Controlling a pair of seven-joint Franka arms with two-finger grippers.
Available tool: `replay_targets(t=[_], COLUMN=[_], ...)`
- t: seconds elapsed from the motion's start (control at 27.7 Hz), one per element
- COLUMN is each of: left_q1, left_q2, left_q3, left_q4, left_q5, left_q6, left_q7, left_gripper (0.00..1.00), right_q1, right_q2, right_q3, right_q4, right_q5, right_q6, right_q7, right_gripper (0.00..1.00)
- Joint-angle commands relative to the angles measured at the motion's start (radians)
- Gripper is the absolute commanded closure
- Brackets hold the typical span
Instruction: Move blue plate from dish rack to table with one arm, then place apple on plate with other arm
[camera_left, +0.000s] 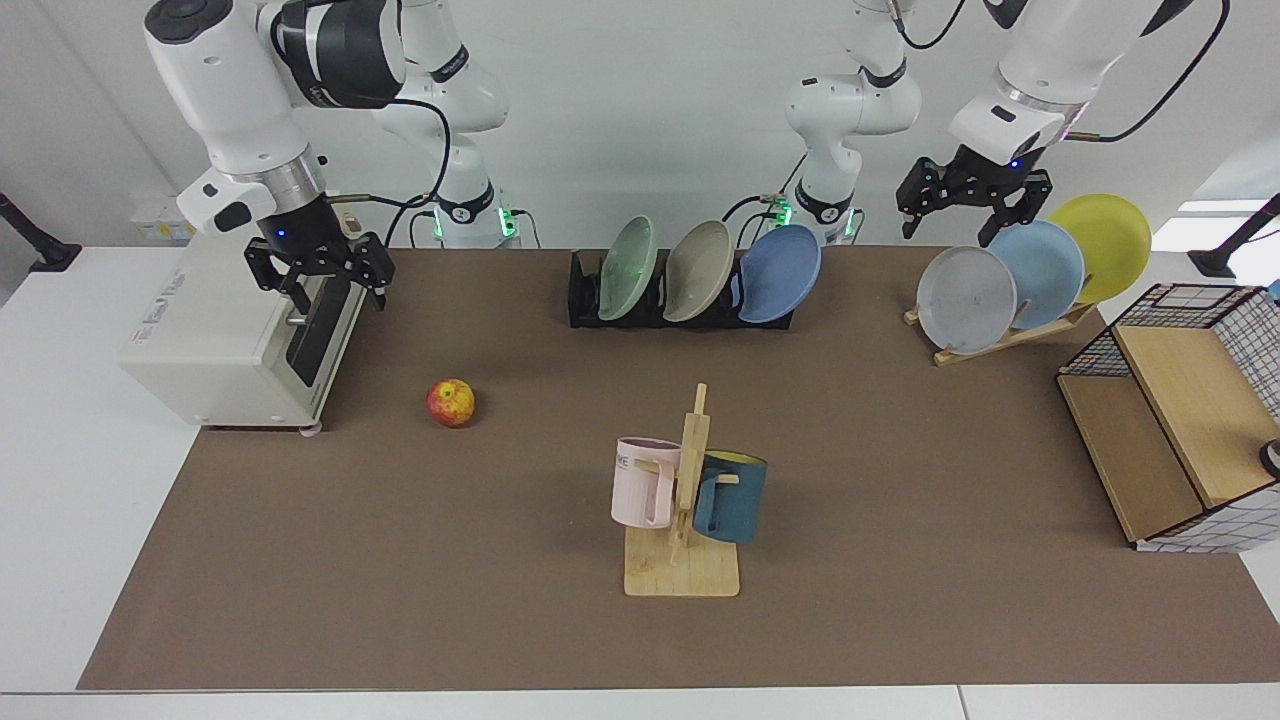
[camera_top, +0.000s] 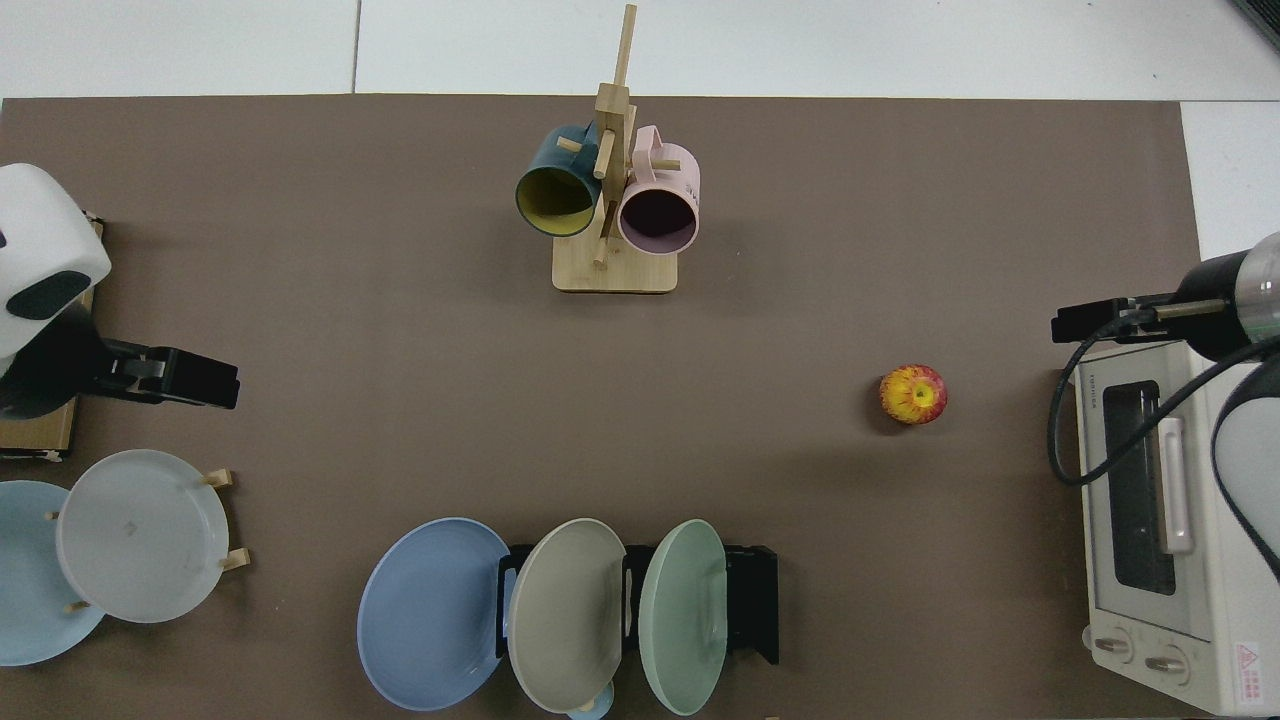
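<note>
— Two hands, facing view?
— Both raised, fingers apart: right hand over the toaster oven, left hand above the wooden plate rack. Blue plate stands in the dish rack at the tabletop's far edge — apple on the mat.
— From above?
— Blue plate at the dish rack's end; apple near the toaster oven.

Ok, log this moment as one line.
blue plate: in dish rack | apple: on table | left gripper: open, above wooden rack | right gripper: open, by toaster oven
</note>
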Motion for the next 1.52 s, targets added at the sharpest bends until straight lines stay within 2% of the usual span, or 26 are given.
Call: replay_targets(t=[0.0,0.22,0.69,1.16,1.27,1.48], left_q1=[0.008,0.008,0.007,0.008,0.007,-0.001], left_q2=[-0.027,-0.038,-0.038,-0.065,-0.084,-0.156], left_q3=[-0.002,-0.003,-0.009,-0.005,-0.005,-0.006], left_q4=[-0.031,-0.047,-0.037,-0.08,-0.109,-0.255], left_q5=[0.006,0.021,0.021,0.018,0.014,0.008], left_q6=[-0.005,-0.006,-0.005,0.004,0.006,0.057], left_q7=[-0.009,-0.008,-0.011,-0.02,-0.02,-0.02], left_gripper=[0.0,0.0,0.0,0.0,0.0,0.0], right_q1=[-0.004,0.009,0.009,0.026,0.025,0.026], right_q2=[-0.009,-0.011,-0.011,-0.014,-0.014,-0.014], right_q3=[0.003,0.003,0.003,0.004,0.004,0.004], right_q4=[-0.01,-0.007,-0.009,-0.01,-0.009,-0.009], right_q5=[0.014,0.014,0.014,0.015,0.015,0.015], right_q6=[0.0,-0.012,-0.012,-0.009,-0.006,-0.007], right_q7=[0.035,0.149,0.142,0.142,0.142,0.141], right_gripper=[0.0,0.0,0.0,0.0,0.0,0.0])
